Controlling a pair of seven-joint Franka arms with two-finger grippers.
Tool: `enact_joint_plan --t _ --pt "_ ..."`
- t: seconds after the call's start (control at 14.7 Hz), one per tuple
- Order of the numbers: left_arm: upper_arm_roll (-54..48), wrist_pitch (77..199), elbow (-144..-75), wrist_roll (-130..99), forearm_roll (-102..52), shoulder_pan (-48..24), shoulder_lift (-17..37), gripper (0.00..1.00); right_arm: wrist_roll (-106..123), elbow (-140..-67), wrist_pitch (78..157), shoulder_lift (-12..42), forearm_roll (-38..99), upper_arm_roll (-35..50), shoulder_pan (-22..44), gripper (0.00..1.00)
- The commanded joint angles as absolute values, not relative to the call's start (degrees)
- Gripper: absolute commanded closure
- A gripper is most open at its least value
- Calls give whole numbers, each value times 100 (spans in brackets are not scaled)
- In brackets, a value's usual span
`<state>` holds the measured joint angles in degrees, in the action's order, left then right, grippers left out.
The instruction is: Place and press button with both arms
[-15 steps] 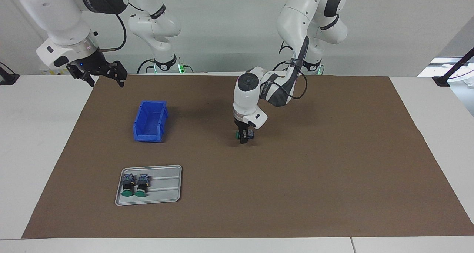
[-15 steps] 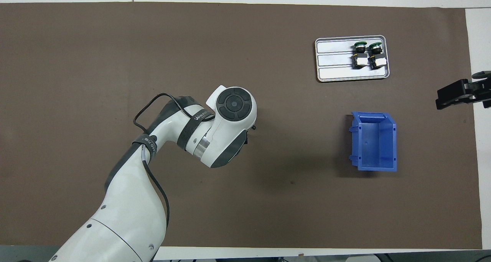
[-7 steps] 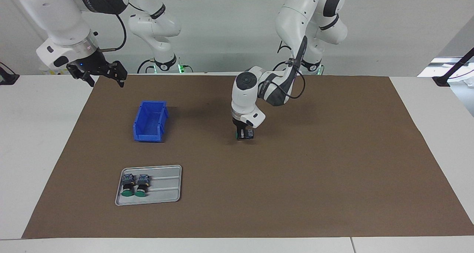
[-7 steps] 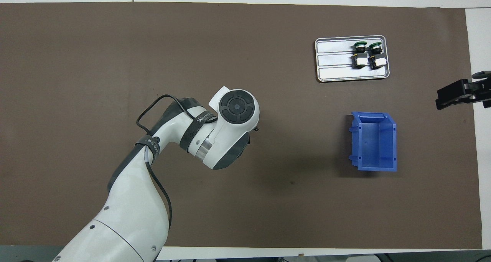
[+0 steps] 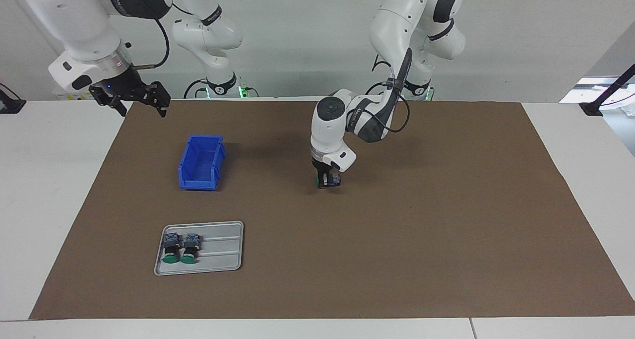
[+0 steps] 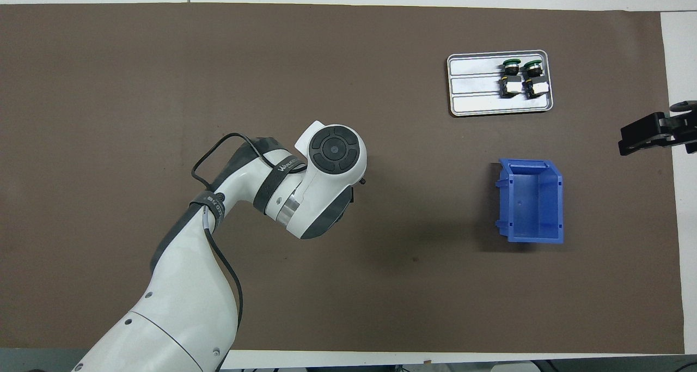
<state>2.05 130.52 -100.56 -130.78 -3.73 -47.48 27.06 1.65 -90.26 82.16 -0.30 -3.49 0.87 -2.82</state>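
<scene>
My left gripper (image 5: pixel 325 181) is shut on a button (image 5: pixel 337 179) at the middle of the brown mat (image 5: pixel 421 220), at or just above its surface. The button lies sideways, its green cap toward the right arm's end. In the overhead view the left arm's wrist (image 6: pixel 332 154) hides both the gripper and the button. My right gripper (image 5: pixel 133 100) is open and empty, and waits in the air over the mat's edge at the right arm's end; it also shows in the overhead view (image 6: pixel 650 133).
A blue bin (image 5: pixel 201 163) stands empty on the mat toward the right arm's end. Farther from the robots than the bin, a grey tray (image 5: pixel 221 252) holds two more green-capped buttons (image 5: pixel 180 248). Both also show in the overhead view: bin (image 6: pixel 531 200), tray (image 6: pixel 474 83).
The left arm's wrist shifted slightly toward the right arm's end and its gripper closed on the button. The right arm has not moved.
</scene>
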Motion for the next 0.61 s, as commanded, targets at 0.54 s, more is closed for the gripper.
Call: enact_joint_plan --t 0.54 --pt "229 12752 -10837 -12016 -999 -4219 1406 79 229 -9167 8200 -158 -316 70 -281 1"
